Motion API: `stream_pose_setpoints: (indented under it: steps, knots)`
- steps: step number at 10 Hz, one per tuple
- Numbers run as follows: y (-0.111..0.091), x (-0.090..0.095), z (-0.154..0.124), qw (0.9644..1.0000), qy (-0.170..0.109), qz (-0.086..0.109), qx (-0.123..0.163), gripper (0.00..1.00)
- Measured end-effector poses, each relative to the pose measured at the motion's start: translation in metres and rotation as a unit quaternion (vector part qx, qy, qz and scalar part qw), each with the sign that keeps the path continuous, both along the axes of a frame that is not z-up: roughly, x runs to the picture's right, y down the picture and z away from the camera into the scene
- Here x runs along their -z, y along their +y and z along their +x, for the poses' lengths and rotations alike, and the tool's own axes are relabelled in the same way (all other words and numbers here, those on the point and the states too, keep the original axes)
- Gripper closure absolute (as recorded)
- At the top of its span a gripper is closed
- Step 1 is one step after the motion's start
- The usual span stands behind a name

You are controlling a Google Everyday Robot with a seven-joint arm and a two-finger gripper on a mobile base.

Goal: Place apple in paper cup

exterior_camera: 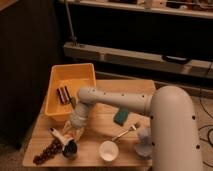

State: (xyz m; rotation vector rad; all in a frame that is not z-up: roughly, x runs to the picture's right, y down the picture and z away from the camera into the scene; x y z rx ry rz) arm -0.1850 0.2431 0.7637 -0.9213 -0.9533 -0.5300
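My gripper [73,131] hangs at the end of the white arm, low over the front left of the wooden table [100,127]. A small orange-red patch, the apple [75,133], shows right at the gripper's tip, mostly hidden by it. The paper cup [108,150], white, short and upright, stands near the table's front edge, to the right of the gripper and a little nearer. Nothing shows inside it.
A large yellow bin [80,75] with a dark item inside sits at the back left. A dark grape bunch [46,150] and a dark round white-handled object [69,147] lie just in front of the gripper. A green sponge [120,116], a utensil [126,132] and a pale object [143,145] lie to the right.
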Motion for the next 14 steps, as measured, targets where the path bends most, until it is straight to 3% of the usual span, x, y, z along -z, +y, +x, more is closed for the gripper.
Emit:
stream_pose_setpoints:
  steps: [3,5,7,10,11,14]
  knots:
    - [-0.028,-0.008,0.023,0.9989,0.025,-0.012,-0.038,0.82]
    - [-0.059,-0.01,0.047,0.9968,0.054,-0.002,-0.06,0.82]
    - [-0.078,-0.004,0.074,0.9939,0.085,0.014,-0.069,0.82]
    - [-0.094,0.006,0.108,0.9882,0.119,0.037,-0.088,0.82]
    - [-0.103,0.015,0.128,0.9849,0.134,0.046,-0.101,0.82]
    - [-0.12,0.035,0.166,0.9776,0.159,0.056,-0.127,0.82]
